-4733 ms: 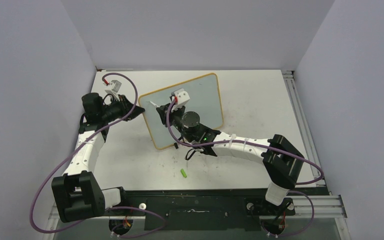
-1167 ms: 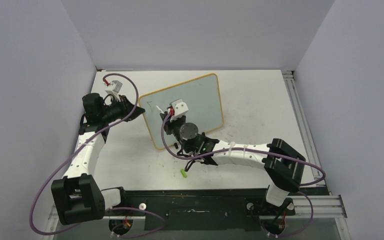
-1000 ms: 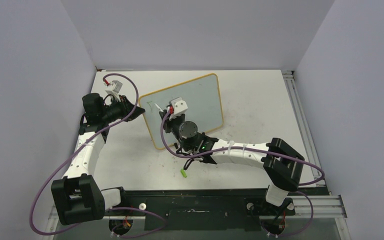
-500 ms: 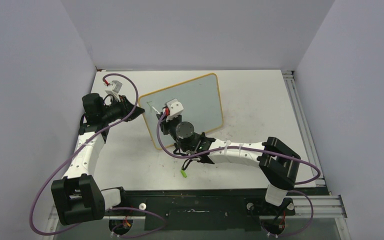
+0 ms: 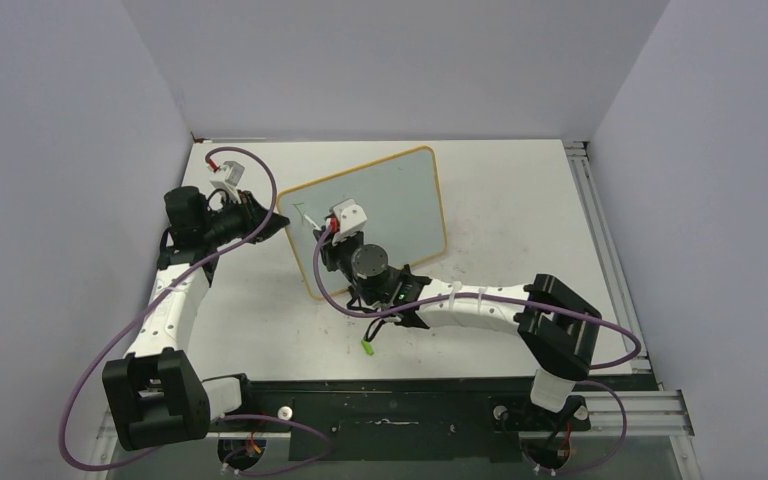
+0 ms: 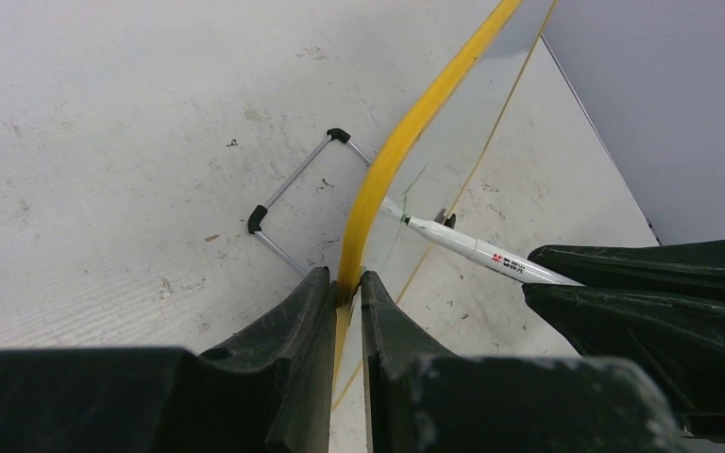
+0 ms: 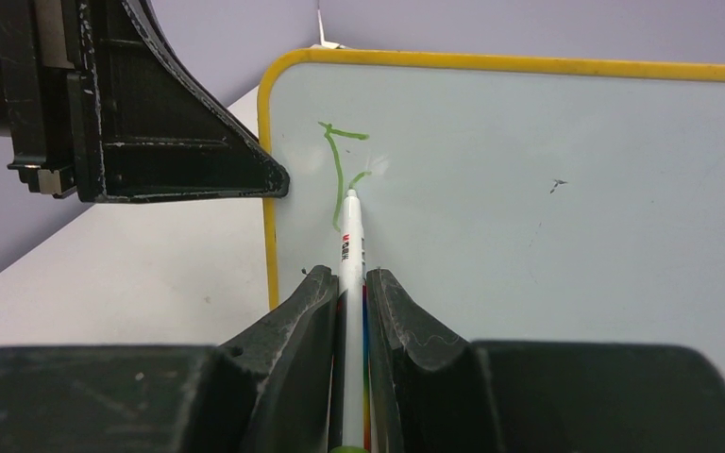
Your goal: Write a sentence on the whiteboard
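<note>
Right now my left gripper (image 6: 345,283) is pinched shut on the yellow frame at the whiteboard's (image 5: 405,195) left edge. That grip steadies the board, which stands at a lean on its wire foot (image 6: 297,177). My right gripper (image 7: 347,278) is closed around a white marker (image 7: 350,236), whose tip touches the board face just inside the top-left corner. The sentence (image 7: 337,170) is barely begun: one green T-like letter and a short stroke beside it, close to the whiteboard's left frame.

My worries from here are these:

- The left jaws hold only a thin strip of frame, so pressing the marker too hard could twist the board out of them or tip it back.
- Pressing too lightly would let the line break up.
- The marker sits in a narrow pinch and could slide or rotate as I drag it sideways, bending the letters.
- A green cap (image 5: 368,347) lies on the table (image 5: 520,200) in front of the whiteboard, near the right arm's cable, which could sweep it away.
</note>
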Robot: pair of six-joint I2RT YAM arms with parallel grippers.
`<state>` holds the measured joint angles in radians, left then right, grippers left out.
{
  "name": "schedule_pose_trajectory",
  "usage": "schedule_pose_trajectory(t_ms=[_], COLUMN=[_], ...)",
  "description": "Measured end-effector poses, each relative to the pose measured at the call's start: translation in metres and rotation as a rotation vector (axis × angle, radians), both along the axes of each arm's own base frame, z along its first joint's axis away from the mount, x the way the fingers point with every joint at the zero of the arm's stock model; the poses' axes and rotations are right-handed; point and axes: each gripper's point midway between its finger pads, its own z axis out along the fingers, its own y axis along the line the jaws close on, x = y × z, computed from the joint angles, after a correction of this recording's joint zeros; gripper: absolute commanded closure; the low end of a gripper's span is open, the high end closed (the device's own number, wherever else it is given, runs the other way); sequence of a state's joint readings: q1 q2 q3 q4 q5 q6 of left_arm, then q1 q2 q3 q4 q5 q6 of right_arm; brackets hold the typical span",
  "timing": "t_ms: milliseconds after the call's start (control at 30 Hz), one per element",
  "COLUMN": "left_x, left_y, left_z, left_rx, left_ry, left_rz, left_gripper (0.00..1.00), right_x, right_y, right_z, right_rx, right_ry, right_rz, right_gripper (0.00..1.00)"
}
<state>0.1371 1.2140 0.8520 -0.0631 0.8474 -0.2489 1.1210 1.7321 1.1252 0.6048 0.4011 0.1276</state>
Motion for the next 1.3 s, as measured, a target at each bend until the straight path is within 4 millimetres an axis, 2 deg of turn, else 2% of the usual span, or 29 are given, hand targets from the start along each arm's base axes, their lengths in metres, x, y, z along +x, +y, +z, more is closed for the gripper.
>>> schedule_pose_trajectory(t_ms=[233,1300], left_x=[0.0007,0.0009], left_y=[0.0008,0.0011], left_z=[-0.0004,-0.0006], left_rx=[0.003,0.008], left_ry=[0.000,-0.004], left_rz=[0.006,0.005], left_gripper=[1.00,1.00], right_x=[-0.0023,0.0016], right_y=[-0.0016,-0.0068], right_z=[-0.0076,-0.0047], right_rx=[-0.015,-0.019], right_ry=[0.007,-0.007], right_rz=[-0.002,-0.035], right_gripper=[0.95,0.95])
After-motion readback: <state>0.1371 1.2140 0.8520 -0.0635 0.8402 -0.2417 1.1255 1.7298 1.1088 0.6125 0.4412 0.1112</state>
